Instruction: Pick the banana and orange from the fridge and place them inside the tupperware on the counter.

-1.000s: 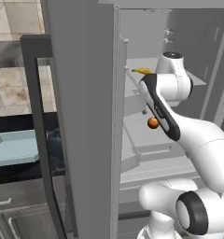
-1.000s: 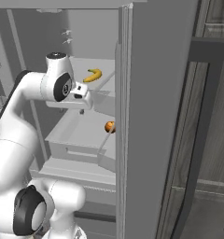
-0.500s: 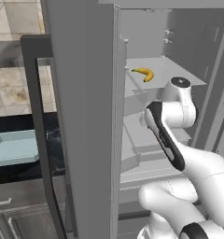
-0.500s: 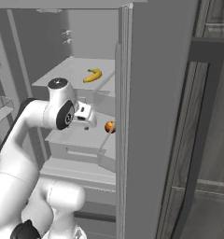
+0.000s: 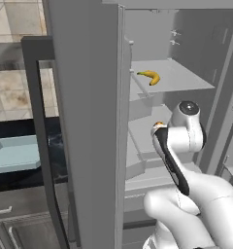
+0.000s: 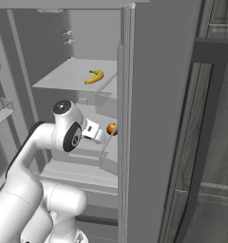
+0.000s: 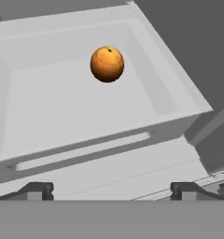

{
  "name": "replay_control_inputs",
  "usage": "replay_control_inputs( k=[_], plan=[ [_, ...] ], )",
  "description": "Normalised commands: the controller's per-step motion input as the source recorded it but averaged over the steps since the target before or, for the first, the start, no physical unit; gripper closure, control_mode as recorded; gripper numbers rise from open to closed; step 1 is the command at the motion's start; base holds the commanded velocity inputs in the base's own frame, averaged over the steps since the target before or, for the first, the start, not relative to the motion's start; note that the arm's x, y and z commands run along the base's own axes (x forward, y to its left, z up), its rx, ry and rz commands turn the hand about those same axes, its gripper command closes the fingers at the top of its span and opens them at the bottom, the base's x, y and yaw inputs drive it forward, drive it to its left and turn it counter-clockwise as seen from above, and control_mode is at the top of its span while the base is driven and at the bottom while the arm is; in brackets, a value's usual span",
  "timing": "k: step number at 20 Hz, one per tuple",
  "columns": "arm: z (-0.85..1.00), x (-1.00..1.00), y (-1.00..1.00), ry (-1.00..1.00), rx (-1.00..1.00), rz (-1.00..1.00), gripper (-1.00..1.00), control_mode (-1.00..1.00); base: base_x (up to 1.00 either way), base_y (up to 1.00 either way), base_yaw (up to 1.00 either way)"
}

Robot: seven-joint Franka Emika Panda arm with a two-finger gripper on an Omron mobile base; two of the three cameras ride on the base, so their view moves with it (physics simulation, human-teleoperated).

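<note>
**Op:** I've dropped the arm from the upper shelf level down to the middle one. A second ago the hand sat up by the small curved yellow banana (image 5: pixel 150 76); now it's level with the small round dark-orange orange (image 7: pixel 107 63). Reads to me as orange first, banana second.

**Eng:** Tool state?

**Op:** The tool (image 7: pixel 111 189) has its jaws spread wide, nothing between them, same as a second ago. In the hand view both dark tips sit at the bottom edge and the orange is up ahead, well apart from them, roughly centred between.

**Eng:** Where exactly is the orange?

**Op:** Resting on the floor of a pale grey open bin inside the tall grey double-door fridge (image 5: pixel 89 121), towards its back. A low front lip lies between the tool and the fruit. In the right base view the orange (image 6: pixel 111 128) is just beyond the hand; in the left base view the arm covers nearly all of it.

**Eng:** Banana moved?

**Op:** No. It lies flat on the upper shelf (image 6: pixel 94 76), same spot in all the earlier frames. Orange hasn't shifted either. The base hasn't driven; only the arm has moved.

**Eng:** Target tray?

**Op:** The shallow pale blue-grey octagonal tupperware (image 5: pixel 14 153) sits on the black marbled counter (image 5: pixel 21 177) left of the open fridge door, with no fruit in the part I can see. Neither fruit is picked yet, so I judge we're at the approach for the first grasp. I need to clear that lip going in.
</note>
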Motion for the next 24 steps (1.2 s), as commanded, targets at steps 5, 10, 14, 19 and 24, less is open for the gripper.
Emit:
replay_control_inputs(
  k=[5,10,14,19,24],
  plan=[
    [-0.02,0.51,-0.31,-0.03,0.11,-0.01,-1.0,-1.0,0.0,0.0,0.0],
    [-0.11,0.45,-0.19,-0.07,0.01,0.02,-1.0,-1.0,0.0,0.0,0.0],
    [-0.1,0.48,-0.05,0.0,0.0,0.02,-1.0,-1.0,0.0,0.0,0.0],
    [-0.12,0.3,0.0,0.0,0.0,0.0,-1.0,-1.0,0.0,0.0,0.0],
    [-0.11,0.3,0.0,0.0,0.0,0.0,-1.0,-1.0,0.0,0.0,0.0]
  ],
)
